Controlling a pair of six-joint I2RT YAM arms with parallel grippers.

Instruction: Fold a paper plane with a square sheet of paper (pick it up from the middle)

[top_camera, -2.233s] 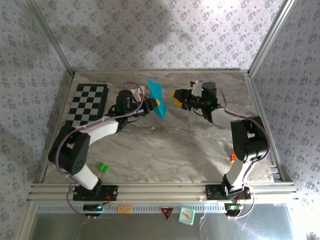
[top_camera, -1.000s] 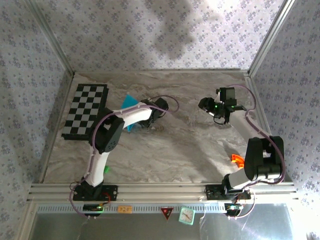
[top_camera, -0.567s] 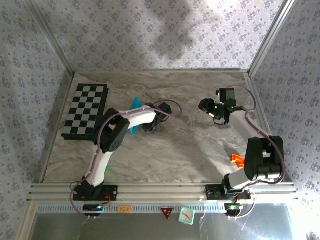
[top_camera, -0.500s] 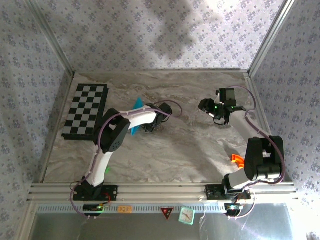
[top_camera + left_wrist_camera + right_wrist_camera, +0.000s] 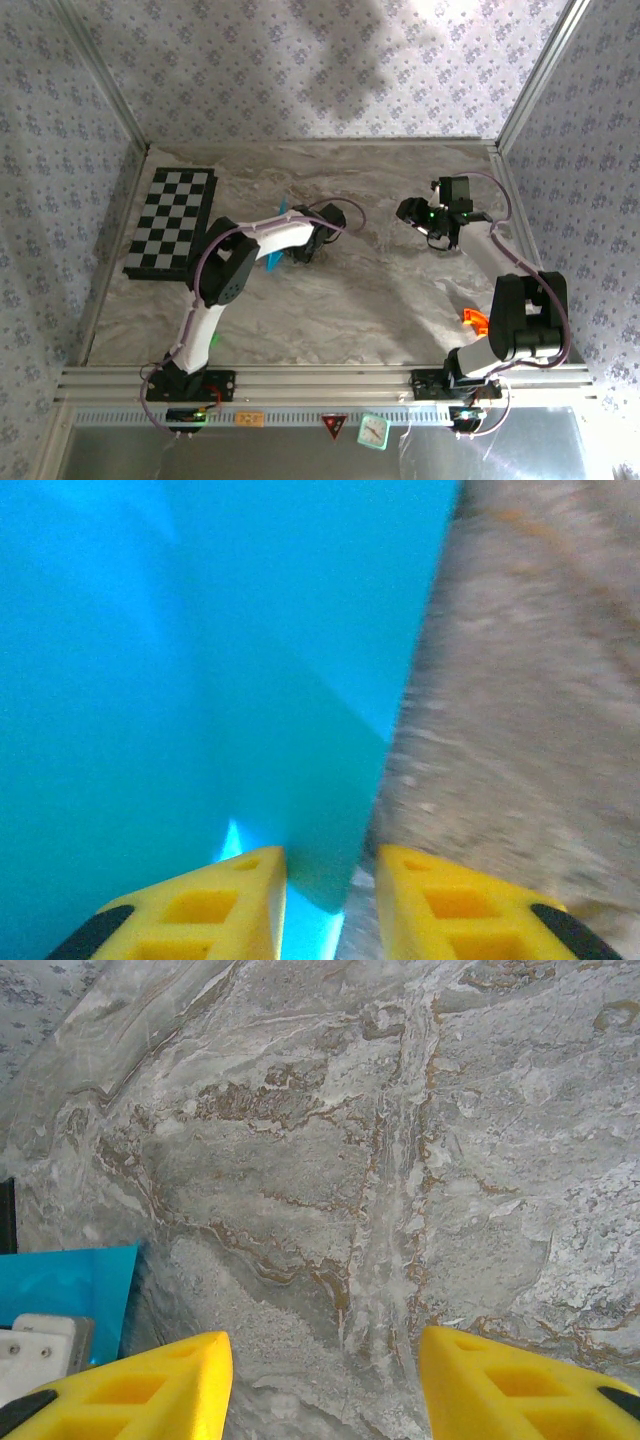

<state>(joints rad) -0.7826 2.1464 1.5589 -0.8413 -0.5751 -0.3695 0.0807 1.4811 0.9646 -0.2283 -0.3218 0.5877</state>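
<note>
The square sheet of paper (image 5: 200,680) shows a crease but is no dart yet, so I judge most folds remain. It sits left of centre, one corner between my left gripper's (image 5: 330,855) fingers (clamped or not, I cannot tell). My right gripper (image 5: 325,1345) gapes empty over open table (image 5: 400,1160). The checkerboard mat (image 5: 172,220) lies near the paper's left.

1. A black-and-white checkerboard mat (image 5: 172,220) lies flat on the far left part of the bench (image 5: 360,300), whose top is grey-brown marble pattern.
2. A small green block (image 5: 214,338) sits near the front left edge.
3. A small orange object (image 5: 472,318) lies near the front right.
4. Floral-patterned walls (image 5: 300,70) enclose the bench.
5. A red triangle sticker (image 5: 334,425) and a teal tag (image 5: 373,430) sit below the aluminium front rail (image 5: 330,380).
</note>
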